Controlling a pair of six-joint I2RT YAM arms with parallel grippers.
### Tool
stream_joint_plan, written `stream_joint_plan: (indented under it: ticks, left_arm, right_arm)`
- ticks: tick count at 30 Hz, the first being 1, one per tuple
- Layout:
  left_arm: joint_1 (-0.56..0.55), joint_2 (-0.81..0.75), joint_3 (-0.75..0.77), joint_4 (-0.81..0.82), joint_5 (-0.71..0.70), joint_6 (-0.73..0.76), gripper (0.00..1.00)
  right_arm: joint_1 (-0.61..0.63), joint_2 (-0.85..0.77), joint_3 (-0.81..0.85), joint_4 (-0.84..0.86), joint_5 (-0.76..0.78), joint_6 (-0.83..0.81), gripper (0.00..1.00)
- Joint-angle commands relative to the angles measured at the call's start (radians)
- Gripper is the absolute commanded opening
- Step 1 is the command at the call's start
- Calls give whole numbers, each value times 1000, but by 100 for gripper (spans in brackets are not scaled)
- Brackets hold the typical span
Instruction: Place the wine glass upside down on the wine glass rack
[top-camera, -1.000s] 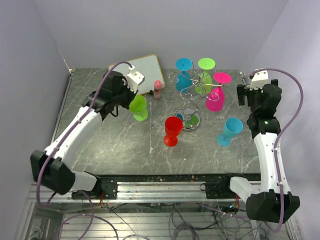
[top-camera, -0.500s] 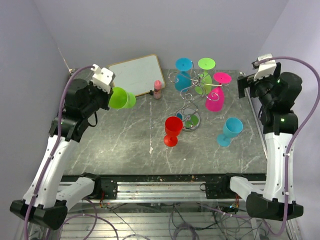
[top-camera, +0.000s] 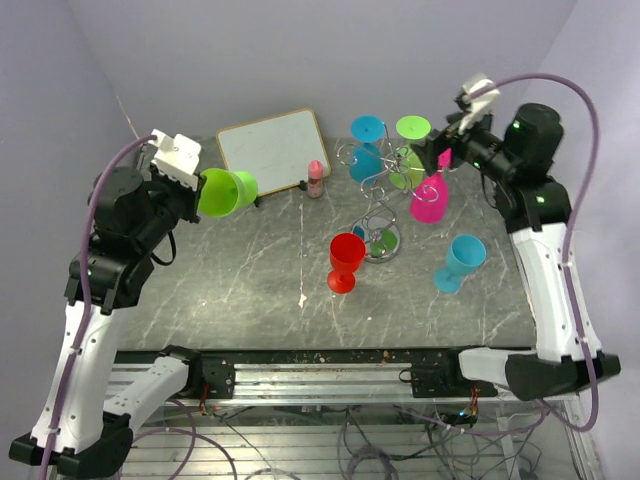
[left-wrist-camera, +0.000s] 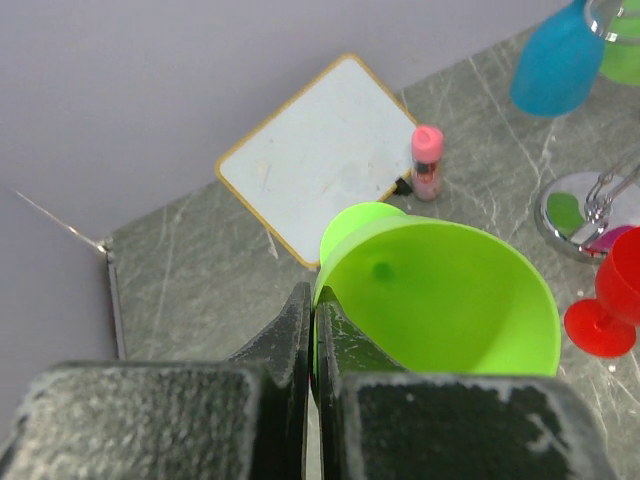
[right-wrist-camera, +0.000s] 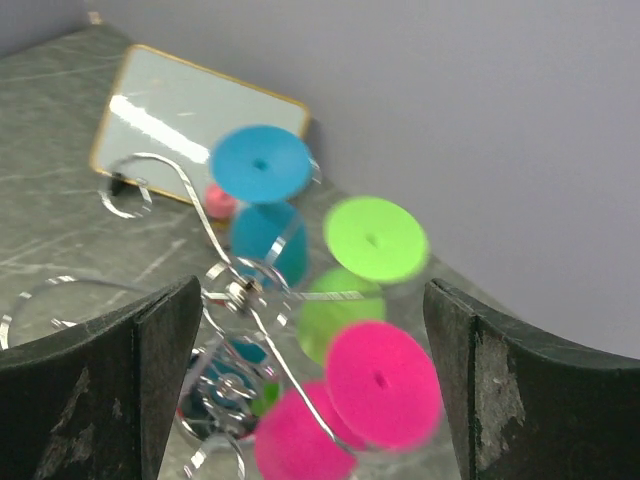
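My left gripper (top-camera: 196, 190) is shut on the rim of a lime green wine glass (top-camera: 226, 192), held in the air on its side over the table's left part. In the left wrist view the fingers (left-wrist-camera: 312, 305) pinch the wall of the wine glass (left-wrist-camera: 440, 295). The wine glass rack (top-camera: 384, 200), silver wire on a round shiny base, stands at centre back. Blue (top-camera: 368, 145), green (top-camera: 411, 150) and pink (top-camera: 432, 192) glasses hang on it upside down. My right gripper (top-camera: 441, 156) hovers open beside the rack (right-wrist-camera: 240, 292), with nothing between its fingers (right-wrist-camera: 312, 340).
A red glass (top-camera: 345, 262) stands upright in front of the rack, and a light blue glass (top-camera: 460, 262) stands to the right. A white board (top-camera: 270, 150) and a small pink bottle (top-camera: 316, 178) sit at the back left. Walls close the table's back and sides.
The left arm lifted the green glass up and to the left, tipping it onto its side. The right arm swung left, up to the rack's pink glass.
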Motion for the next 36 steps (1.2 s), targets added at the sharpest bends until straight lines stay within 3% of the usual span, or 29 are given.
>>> stream_joint_plan:
  ticks: [1,11,17,28,32,36]
  left_arm:
    - [6,12,117,-28,59,50,7]
    - [6,93,288,-12,188,14,7]
    - [6,40,226,162,252,-60,7]
    - [19,22,241,159,295,-115,7]
    - [41,6,224,169,312,-131,7]
    - [55,-17,199,178,328,-149,7]
  right_arm:
    - [105,89,80,59,-75,34,91]
    - [327,253,193,94,-184,171,88]
    - [447,354,244,134,-232,331,86]
    - [566,460,272,180,-270,447,76]
    - [572,465,263,210,-298,495,70]
    - [580,487,276,231,-293,533,57]
